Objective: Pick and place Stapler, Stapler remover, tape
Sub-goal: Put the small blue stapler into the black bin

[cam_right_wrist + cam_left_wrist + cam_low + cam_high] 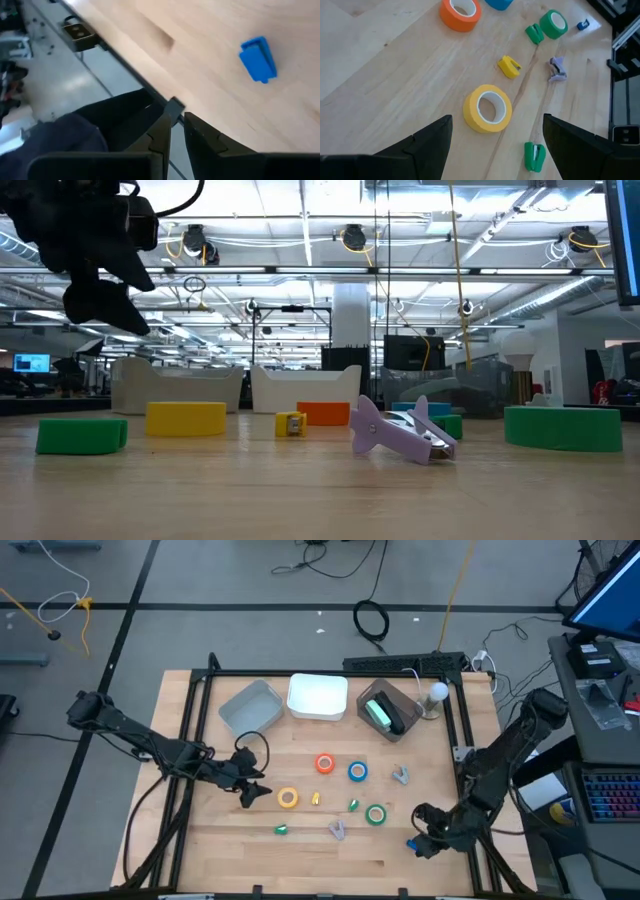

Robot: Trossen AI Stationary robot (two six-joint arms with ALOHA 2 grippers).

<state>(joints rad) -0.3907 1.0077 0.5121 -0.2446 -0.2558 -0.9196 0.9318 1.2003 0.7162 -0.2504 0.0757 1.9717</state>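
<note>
we hold our left gripper [250, 788] spread just left of the yellow ring-shaped tape roll [288, 798], centre-left in the high view. our right gripper [422, 840], pressed together, waits lower right, far off.

A light wooden table [230, 840] is noted, bordered by a black metal frame [330, 673]. Three bins are set in a row along its far edge: a grey bin [250, 707] on the left, a white bin [318, 697] just beside it, and a darker translucent bin [400, 698] on the right. A white globe [438, 692] is seen just right of the darker bin. A long black bar [400, 664] lies behind the bins. On the floor beyond, a coiled black cable [371, 619] and a yellow cable [458, 585] are recorded. A keyboard [610, 795] and a monitor [610, 595] are found off the table's right side.
</note>
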